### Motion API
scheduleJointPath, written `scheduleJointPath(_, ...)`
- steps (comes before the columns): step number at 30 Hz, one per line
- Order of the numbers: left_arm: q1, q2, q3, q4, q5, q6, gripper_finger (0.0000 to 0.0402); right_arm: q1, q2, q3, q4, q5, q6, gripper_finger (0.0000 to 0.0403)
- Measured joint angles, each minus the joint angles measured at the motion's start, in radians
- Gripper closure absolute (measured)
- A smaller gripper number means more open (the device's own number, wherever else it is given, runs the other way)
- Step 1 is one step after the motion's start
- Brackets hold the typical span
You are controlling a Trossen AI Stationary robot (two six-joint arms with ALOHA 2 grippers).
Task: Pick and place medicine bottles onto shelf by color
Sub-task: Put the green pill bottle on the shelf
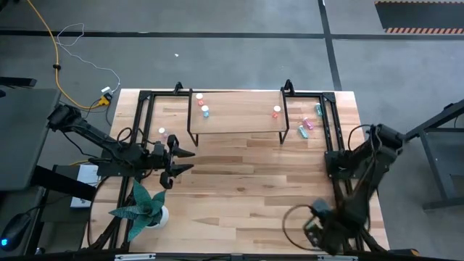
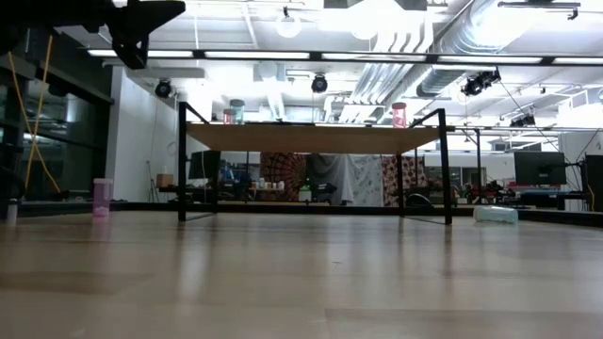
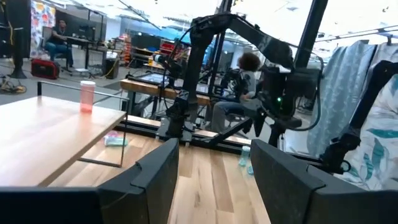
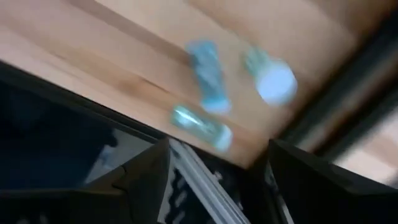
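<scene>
The shelf (image 1: 235, 116) stands at the table's far middle. On its top stand a pink bottle (image 1: 199, 96), a teal bottle (image 1: 205, 111) and a red-orange bottle (image 1: 276, 111). A pink bottle (image 1: 162, 133) stands on the table left of the shelf. Right of it lie teal bottles (image 1: 317, 109) and a pink one (image 1: 309, 125). My left gripper (image 3: 214, 174) hovers open, level, near the left edge (image 1: 185, 161), holding nothing. My right gripper (image 4: 217, 180) is open at the near right corner (image 1: 313, 230), pointing down. Three teal bottles (image 4: 208, 78) show blurred beyond its fingers.
A white pot with a green plant (image 1: 145, 210) stands at the near left. Black frame rails (image 1: 330, 130) run along both sides of the table. A person (image 3: 245, 78) sits beyond the table's right side. Bare wood spreads across the table's middle (image 1: 246, 181).
</scene>
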Motion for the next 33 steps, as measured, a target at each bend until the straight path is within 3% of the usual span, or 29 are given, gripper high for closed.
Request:
scheduleJointPath(3,0.0,0.0,0.0,0.0,0.0,0.006,0.0212,0.043,0.022,0.0,-0.006,-0.002,0.091,0.0141)
scheduleJointPath(8,0.0,0.0,0.0,0.007,-0.011,0.043,0.0212,0.062,0.018,0.0,-0.071,0.112,0.144,0.0141)
scheduleJointPath(15,0.0,0.0,0.0,0.017,-0.02,0.07,0.0212,0.062,0.017,-0.108,0.01,0.056,0.141,0.0141)
scheduleJointPath(33,0.0,0.0,0.0,0.012,-0.019,0.045,0.0212,0.06,0.017,-0.239,0.089,0.061,0.164,0.0148)
